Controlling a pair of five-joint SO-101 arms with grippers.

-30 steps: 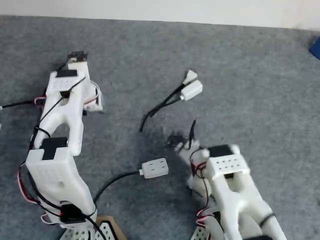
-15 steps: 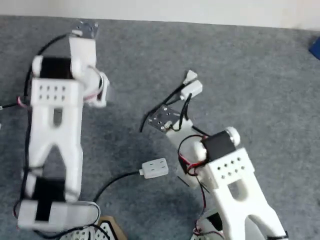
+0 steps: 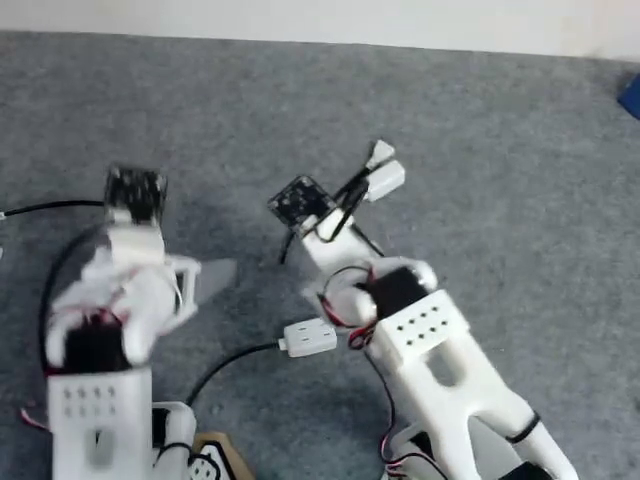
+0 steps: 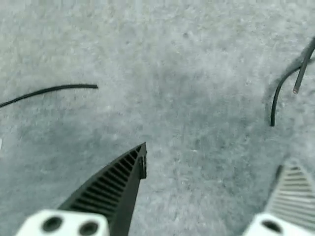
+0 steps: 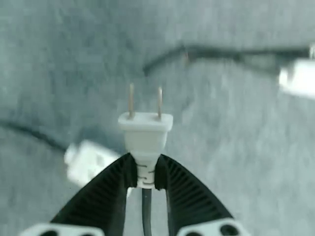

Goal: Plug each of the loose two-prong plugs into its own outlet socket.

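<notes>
Right gripper (image 5: 144, 164), clamped only on the white plug (image 5: 145, 129) by its narrow tail, may let it twist on contact so the prongs (image 5: 131, 101) miss the outlet (image 3: 310, 336) slots

No lettering seems legible, even on the plug (image 5: 145, 130).

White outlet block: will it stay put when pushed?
Probably not: the outlet block looks small and light, lying loose on carpet, so it may slide. Its thin cord curves slackly, likely too floppy to anchor it.
</notes>
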